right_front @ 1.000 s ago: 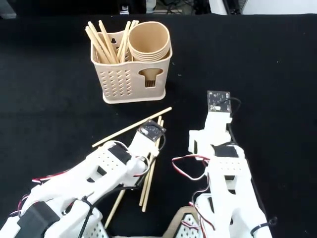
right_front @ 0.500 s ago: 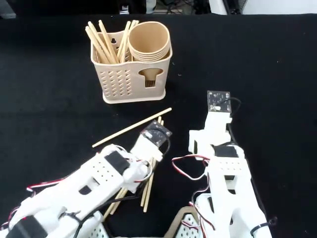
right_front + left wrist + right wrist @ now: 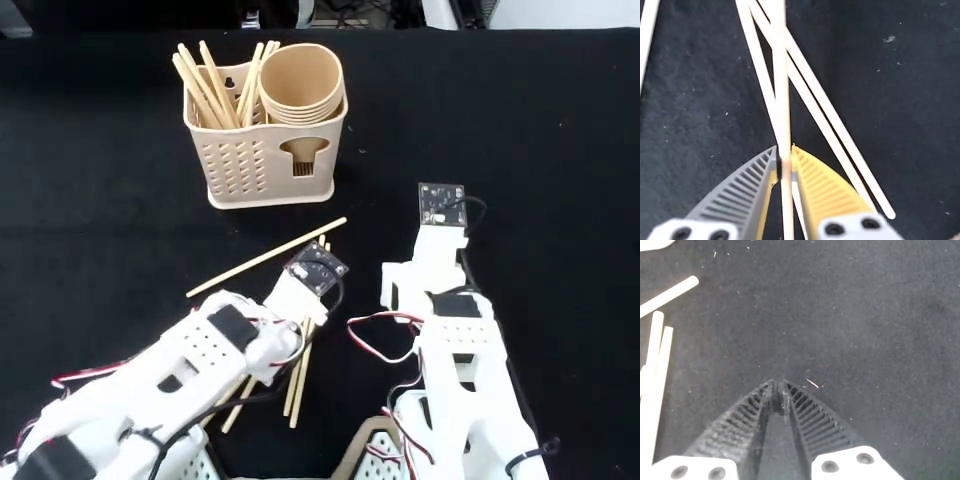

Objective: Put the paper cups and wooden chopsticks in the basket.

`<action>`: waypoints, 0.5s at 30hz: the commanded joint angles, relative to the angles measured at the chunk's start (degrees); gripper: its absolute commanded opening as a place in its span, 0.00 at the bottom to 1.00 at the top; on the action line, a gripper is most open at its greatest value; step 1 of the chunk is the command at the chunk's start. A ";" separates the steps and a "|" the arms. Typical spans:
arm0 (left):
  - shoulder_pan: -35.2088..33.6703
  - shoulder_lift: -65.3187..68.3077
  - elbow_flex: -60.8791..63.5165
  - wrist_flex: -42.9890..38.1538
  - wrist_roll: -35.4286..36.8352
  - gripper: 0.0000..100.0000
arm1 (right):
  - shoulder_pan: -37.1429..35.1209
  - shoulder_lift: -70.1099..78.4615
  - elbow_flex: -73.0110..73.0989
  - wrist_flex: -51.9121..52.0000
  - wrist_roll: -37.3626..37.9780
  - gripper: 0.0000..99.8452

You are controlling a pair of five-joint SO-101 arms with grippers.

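Observation:
The beige basket point(image 3: 265, 160) stands at the back of the table with a stack of paper cups point(image 3: 300, 80) and several wooden chopsticks point(image 3: 212, 85) upright in it. Loose chopsticks point(image 3: 298, 375) lie in a bundle in front, and one long chopstick point(image 3: 265, 257) lies slanted beyond them. My left arm point(image 3: 215, 355) sits over the bundle. My left gripper point(image 3: 784, 162) is shut on one chopstick point(image 3: 781, 95), with other sticks point(image 3: 822, 122) crossing beneath it. To the right of the bundle, my right gripper point(image 3: 778, 390) is shut on nothing, low over the black cloth.
The table is covered in black cloth point(image 3: 540, 150). My right arm point(image 3: 445, 320) stands to the right of the bundle. Chopstick ends point(image 3: 654, 370) lie at the edge of the right wrist view. Open room lies to the right of the basket.
My left arm has shifted slightly right and toward the table's back over the bundle, and the sticks under it have fanned out. The right arm has not moved.

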 commanded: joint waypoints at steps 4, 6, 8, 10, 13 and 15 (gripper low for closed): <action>-2.15 8.79 -4.44 -1.67 2.73 0.14 | 0.18 -1.63 -0.22 -1.14 -0.09 0.01; -2.07 10.64 -5.58 -1.76 3.08 0.14 | 0.18 -1.63 -0.22 -1.14 -0.09 0.01; -2.15 12.40 -6.55 -1.76 3.08 0.14 | 0.18 -1.63 -0.22 -1.14 -0.09 0.01; -2.15 13.27 -6.73 -1.76 3.08 0.14 | 0.18 -1.63 -0.22 -1.14 -0.09 0.01; -2.07 13.89 -6.64 -1.76 3.08 0.14 | 0.18 -1.63 -0.22 -1.14 -0.09 0.01; -1.98 13.98 -6.46 -1.76 3.08 0.11 | 0.18 -1.63 -0.22 -1.23 -0.09 0.01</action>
